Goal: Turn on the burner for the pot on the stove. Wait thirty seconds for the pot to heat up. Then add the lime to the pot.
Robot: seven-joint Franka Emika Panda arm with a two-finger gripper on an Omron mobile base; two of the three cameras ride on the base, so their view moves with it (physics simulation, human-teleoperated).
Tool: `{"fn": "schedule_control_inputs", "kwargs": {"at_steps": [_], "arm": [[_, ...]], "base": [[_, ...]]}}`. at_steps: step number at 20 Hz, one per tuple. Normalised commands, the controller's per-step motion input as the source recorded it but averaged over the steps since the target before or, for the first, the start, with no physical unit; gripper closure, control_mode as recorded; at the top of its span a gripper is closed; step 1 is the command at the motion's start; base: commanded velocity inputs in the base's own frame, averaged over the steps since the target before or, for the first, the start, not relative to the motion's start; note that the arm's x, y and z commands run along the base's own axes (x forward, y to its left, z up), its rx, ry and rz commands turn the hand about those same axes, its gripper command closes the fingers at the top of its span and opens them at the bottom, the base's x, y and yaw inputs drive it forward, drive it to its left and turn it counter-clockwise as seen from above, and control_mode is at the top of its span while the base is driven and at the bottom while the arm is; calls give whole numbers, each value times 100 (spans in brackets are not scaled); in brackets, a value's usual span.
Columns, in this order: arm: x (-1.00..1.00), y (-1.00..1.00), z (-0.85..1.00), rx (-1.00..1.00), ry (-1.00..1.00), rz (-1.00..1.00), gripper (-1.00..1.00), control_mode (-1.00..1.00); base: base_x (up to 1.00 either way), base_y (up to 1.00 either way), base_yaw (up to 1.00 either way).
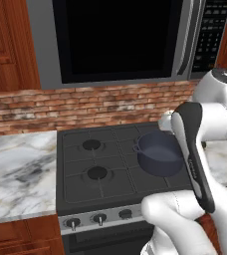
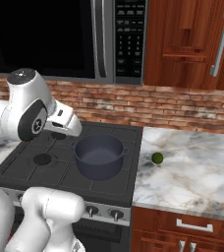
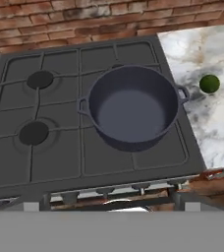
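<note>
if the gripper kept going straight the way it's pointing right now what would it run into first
Most likely the pot. The hand view looks down along the fingers and the pot sits near its middle, on the stove, with nothing visible in between. The depth is unclear, so it could meet the rim or the empty inside.

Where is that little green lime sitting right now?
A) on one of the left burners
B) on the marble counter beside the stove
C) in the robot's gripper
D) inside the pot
B: the lime lies on the marble counter to the right of the stove, apart from the pot, whose inside looks empty in the hand view.
</note>
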Motion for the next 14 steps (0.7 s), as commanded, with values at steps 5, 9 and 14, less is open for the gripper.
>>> {"fn": "schedule_control_inputs", "kwargs": {"at_steps": [5,9,14], "arm": [[-100,-47,0,0,-21,-10,-100,-100],[-100,-59,0,0,-25,-4,-100,-100],[-86,-85,-16,0,-26,0,-100,-100]], "base": [[0,0,0],[0,0,0],[0,0,0]]}}
